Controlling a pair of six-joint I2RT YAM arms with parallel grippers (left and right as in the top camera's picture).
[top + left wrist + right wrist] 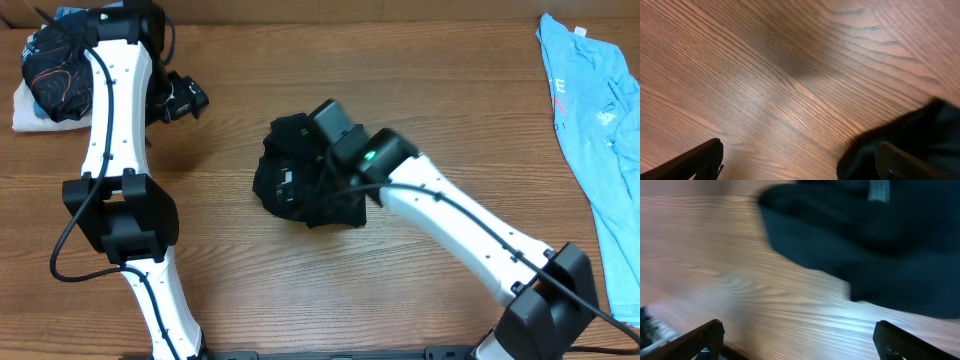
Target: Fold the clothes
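A black T-shirt lies crumpled in a heap at the table's middle. My right gripper hangs over its front part. In the right wrist view that gripper is open, with only bare wood between its fingertips. The black T-shirt and its white neck label lie just ahead of it. A light blue printed T-shirt is spread along the right edge. My left gripper is at the far left, away from the heap. It is open over bare wood, with dark cloth behind its right finger.
A pile of clothes sits at the far left corner: a black garment with red lines on top of a white cloth. The left arm stands beside that pile. The wooden table shows bare between the heap and the blue shirt.
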